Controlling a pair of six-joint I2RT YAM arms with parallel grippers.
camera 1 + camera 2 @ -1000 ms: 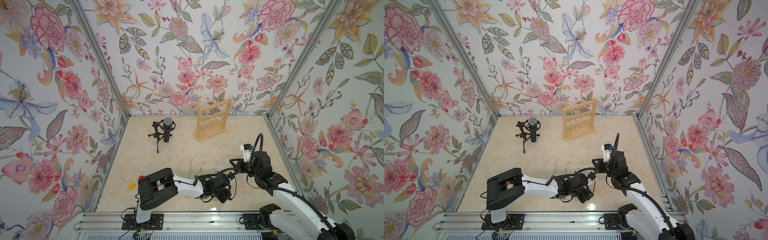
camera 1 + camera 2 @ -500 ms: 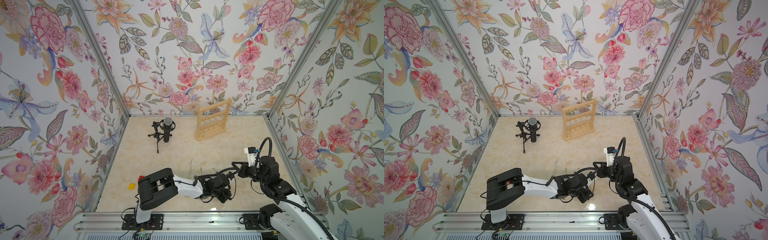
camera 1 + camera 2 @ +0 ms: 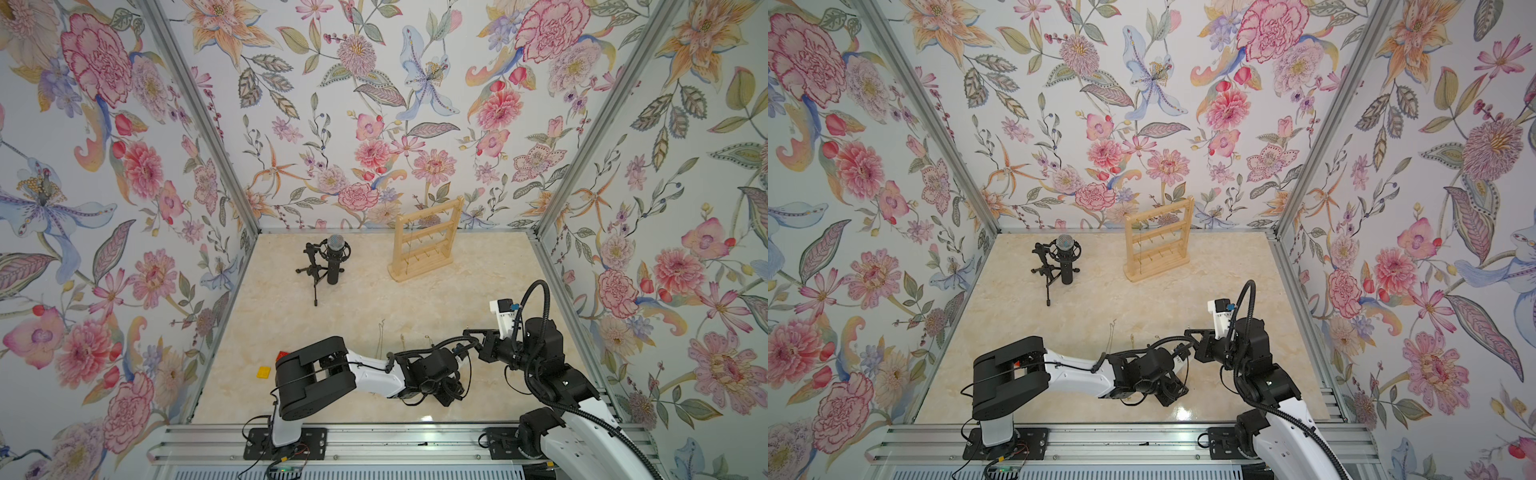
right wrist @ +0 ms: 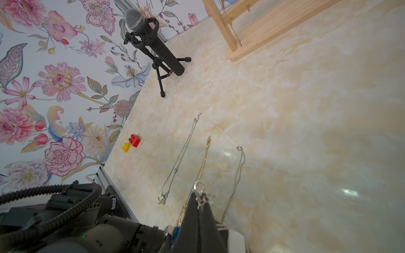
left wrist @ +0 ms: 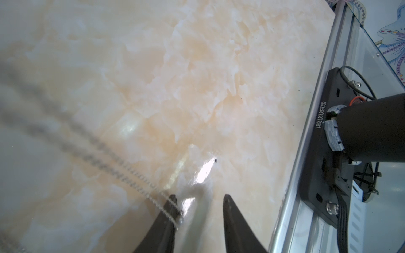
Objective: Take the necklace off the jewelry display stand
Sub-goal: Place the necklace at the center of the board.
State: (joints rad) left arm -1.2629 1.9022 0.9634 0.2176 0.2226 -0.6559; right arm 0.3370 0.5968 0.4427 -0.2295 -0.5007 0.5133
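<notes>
Right gripper: the right gripper (image 4: 198,197) is pinched closed on the clasp end of a silver necklace (image 4: 200,192), well above the marble table (image 4: 306,131).
Left gripper: the left gripper (image 5: 199,197) has its jaws partly apart and clamps nothing. Two strands of silver chain (image 5: 122,166) drape across one finger (image 5: 169,216).
Close by: three loose necklaces (image 4: 179,157) lie on the table in separate lines just beyond the right gripper.
Edges: the metal front rail (image 5: 306,153) runs just beside the left gripper and carries the right arm's base (image 5: 372,127). A red block (image 4: 134,140) and a yellow block (image 4: 126,147) lie close together near the left wall.
Open room: bare marble lies between the loose necklaces and the back of the table.
Jewelry display stand: the jewelry display stand (image 3: 419,268) is upright near the back wall, well apart from both grippers. One hanging chain (image 4: 232,28) is still on it, beside a post.
Microphone: a black microphone (image 3: 334,257) on a tripod stands apart from the stand, nearer the left wall.
Views: only the wrist views show the chain on the fingers. In both top views the arms hide the fingertips, but much of the table and all three walls are visible.
</notes>
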